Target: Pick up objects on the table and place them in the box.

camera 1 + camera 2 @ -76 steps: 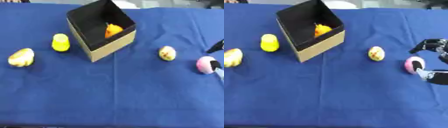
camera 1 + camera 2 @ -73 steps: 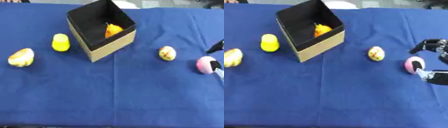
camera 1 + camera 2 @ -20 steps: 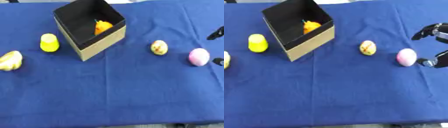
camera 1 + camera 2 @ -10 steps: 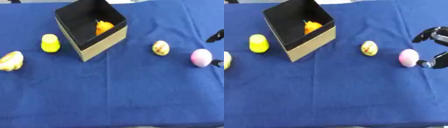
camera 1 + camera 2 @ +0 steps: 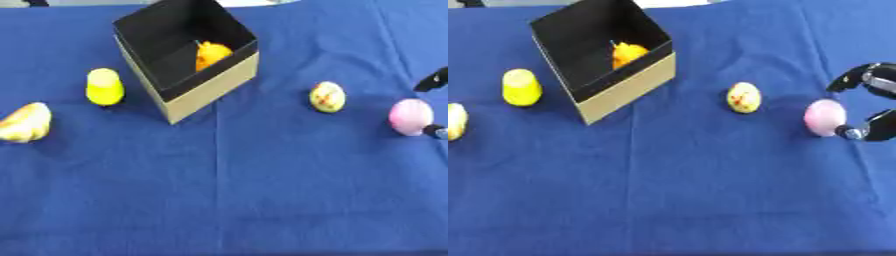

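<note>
At the table's right edge, right hand (image 5: 871,102) spread beside pink egg (image 5: 825,117); blue cloth (image 5: 693,190) bare below.

- A table (image 5: 262,200) fills nearly the whole view, covered in a deep blue cloth.
- The cloth shows faint straight fold creases, one running toward the near edge.
- Beyond the far edge, a thin pale strip (image 5: 79,3) of the room shows, too little to identify.
- Light is even, with soft shadows.
</note>
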Motion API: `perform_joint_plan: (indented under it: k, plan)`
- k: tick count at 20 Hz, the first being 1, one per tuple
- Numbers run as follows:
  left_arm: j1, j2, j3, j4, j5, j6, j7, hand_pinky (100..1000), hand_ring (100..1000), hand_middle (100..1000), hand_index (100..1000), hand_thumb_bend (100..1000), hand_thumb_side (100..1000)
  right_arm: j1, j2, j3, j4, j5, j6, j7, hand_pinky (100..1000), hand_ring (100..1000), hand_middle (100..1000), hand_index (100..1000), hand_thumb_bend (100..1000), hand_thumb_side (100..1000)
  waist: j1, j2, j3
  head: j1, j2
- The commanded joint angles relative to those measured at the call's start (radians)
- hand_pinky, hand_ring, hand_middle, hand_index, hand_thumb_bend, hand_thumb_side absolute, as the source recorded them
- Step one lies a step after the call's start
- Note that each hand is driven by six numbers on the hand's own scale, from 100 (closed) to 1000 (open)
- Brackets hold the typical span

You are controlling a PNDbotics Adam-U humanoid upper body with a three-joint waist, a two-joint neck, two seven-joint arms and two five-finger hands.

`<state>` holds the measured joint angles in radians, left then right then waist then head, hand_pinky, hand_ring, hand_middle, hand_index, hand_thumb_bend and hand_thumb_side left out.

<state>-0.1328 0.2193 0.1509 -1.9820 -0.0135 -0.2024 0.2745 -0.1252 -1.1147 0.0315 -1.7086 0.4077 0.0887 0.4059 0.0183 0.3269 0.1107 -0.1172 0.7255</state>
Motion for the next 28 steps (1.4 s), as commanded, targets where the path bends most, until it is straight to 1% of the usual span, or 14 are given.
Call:
perform_joint_plan:
  k: [1, 5, 7, 8, 9, 11, 12, 13, 15, 19, 23, 24, 28]
  plan:
    - [-0.007, 0.008, -0.002, -0.018, -0.001, -0.001, -0.004, 771, 588, 556, 781, 137, 566, -0.015, -0.02, -0.007, 0.03, 0.03, -0.004, 0.002, 869, 858, 763, 825, 433, 100, 0.0, -0.012, 0.001, -0.002, -0.015]
    - [-0.009, 0.005, -0.004, -0.018, 0.0, -0.001, -0.006, 771, 588, 556, 781, 136, 568, -0.019, -0.008, 0.001, 0.046, 0.041, -0.015, 0.004, 866, 855, 752, 815, 434, 100, 0.001, -0.007, 0.003, -0.002, -0.016]
    - [-0.01, 0.004, -0.004, -0.018, 0.0, -0.001, -0.006, 771, 588, 556, 781, 135, 569, -0.02, -0.001, 0.006, 0.041, 0.032, -0.021, 0.002, 863, 852, 741, 806, 427, 100, 0.001, -0.004, 0.004, -0.001, -0.015]
    - [-0.01, 0.004, -0.004, -0.018, 0.0, -0.001, -0.006, 771, 588, 556, 781, 135, 569, -0.021, 0.003, 0.007, 0.036, 0.024, -0.023, -0.002, 855, 845, 716, 784, 410, 100, 0.001, -0.004, 0.005, 0.0, -0.015]
    - [-0.011, 0.003, -0.004, -0.018, 0.0, -0.001, -0.007, 771, 588, 556, 781, 135, 570, -0.021, 0.008, 0.008, 0.03, 0.013, -0.025, -0.008, 854, 844, 711, 779, 407, 100, 0.001, -0.003, 0.005, 0.001, -0.015]
    - [-0.011, 0.002, -0.005, -0.018, 0.001, -0.001, -0.007, 771, 588, 556, 781, 135, 571, -0.022, 0.016, 0.01, 0.018, -0.013, -0.024, -0.022, 846, 834, 677, 733, 380, 100, 0.0, -0.002, 0.006, 0.003, -0.015]
    - [-0.012, 0.001, -0.005, -0.018, 0.001, 0.0, -0.007, 771, 588, 556, 781, 135, 571, -0.022, 0.019, 0.01, 0.014, -0.026, -0.022, -0.03, 841, 826, 654, 695, 362, 100, -0.001, -0.001, 0.006, 0.004, -0.015]
    - [-0.012, 0.001, -0.005, -0.018, 0.001, 0.0, -0.007, 771, 588, 556, 781, 135, 571, -0.022, 0.022, 0.009, 0.009, -0.039, -0.02, -0.039, 837, 820, 642, 681, 355, 100, -0.002, -0.001, 0.006, 0.005, -0.014]
    - [-0.012, 0.001, -0.004, -0.018, 0.001, 0.0, -0.007, 771, 588, 556, 781, 134, 572, -0.02, 0.026, 0.007, 0.0, -0.064, -0.016, -0.057, 826, 792, 595, 609, 325, 100, -0.004, -0.002, 0.006, 0.008, -0.013]
    - [-0.014, 0.002, -0.003, -0.018, 0.002, 0.002, -0.007, 771, 589, 557, 781, 132, 572, -0.017, 0.027, -0.001, -0.019, -0.084, -0.003, -0.073, 815, 759, 552, 568, 314, 100, -0.011, -0.004, 0.005, 0.013, -0.011]
    - [-0.014, 0.004, -0.002, -0.018, 0.001, 0.002, -0.007, 772, 589, 557, 781, 131, 571, -0.021, 0.026, -0.015, -0.056, -0.089, 0.011, -0.082, 813, 752, 544, 562, 315, 100, -0.015, -0.007, 0.004, 0.016, -0.01]
    - [-0.014, 0.005, -0.003, -0.018, 0.002, 0.002, -0.007, 772, 589, 558, 781, 132, 570, -0.03, 0.022, -0.021, -0.072, -0.092, 0.01, -0.087, 810, 744, 530, 554, 316, 100, -0.018, -0.011, 0.005, 0.015, -0.008]
    - [-0.012, 0.011, -0.001, -0.018, 0.001, 0.004, -0.007, 772, 590, 558, 781, 132, 568, -0.096, -0.015, -0.051, -0.194, -0.115, 0.016, -0.108, 811, 737, 522, 548, 316, 100, -0.029, -0.023, 0.003, 0.019, -0.004]
